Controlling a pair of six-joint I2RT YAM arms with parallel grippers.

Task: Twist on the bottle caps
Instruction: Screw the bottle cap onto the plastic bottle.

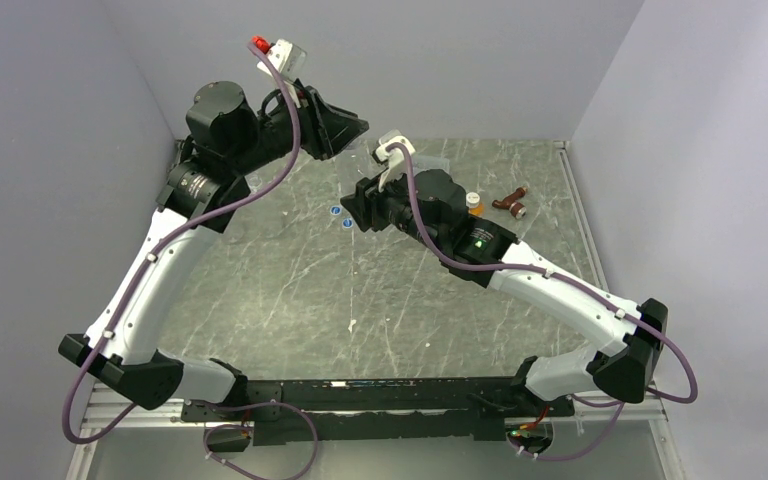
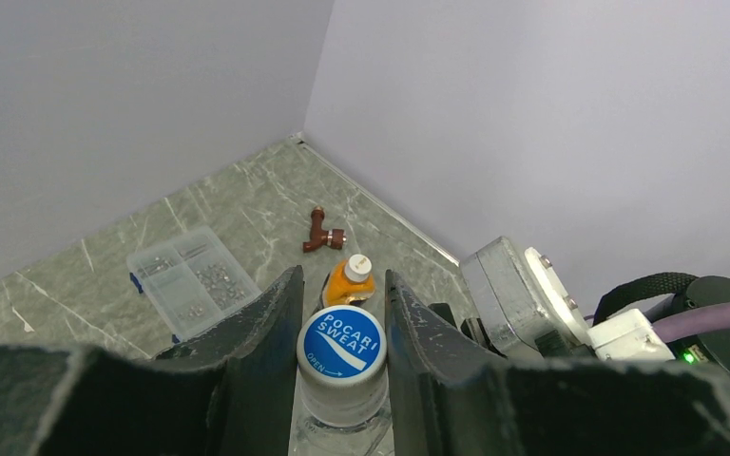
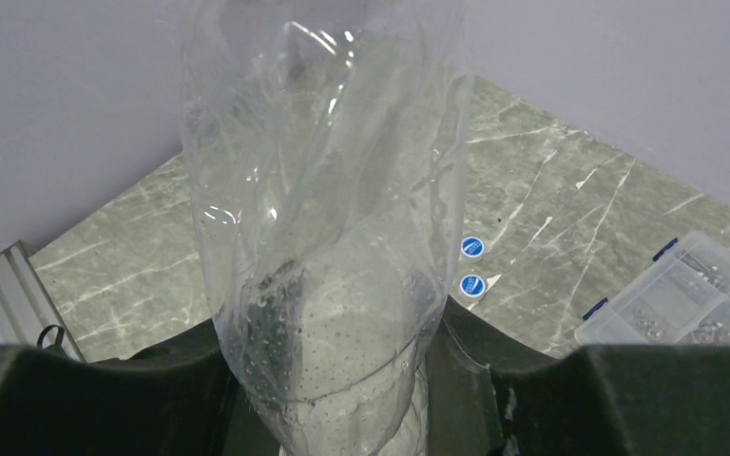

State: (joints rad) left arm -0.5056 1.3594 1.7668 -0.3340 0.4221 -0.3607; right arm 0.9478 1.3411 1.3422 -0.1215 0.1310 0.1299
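Left wrist view: left gripper (image 2: 342, 285) pinches the blue cap (image 2: 340, 344) atop the clear bottle (image 3: 323, 237); right gripper (image 3: 328, 380) clamps that bottle's body.
Thin, light walls look ready to crumple, so squeeze gently and turn by the stiff cap rim. Open air above the bottle; orange bottle (image 2: 350, 282) well below it, spare caps (image 3: 471, 247) on the worktop (image 1: 290, 290) nearby.

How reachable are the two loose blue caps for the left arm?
Likely not now: the loose caps look unobstructed, but the left end effector straddles the Pocari Sweat cap on the clear bottle.
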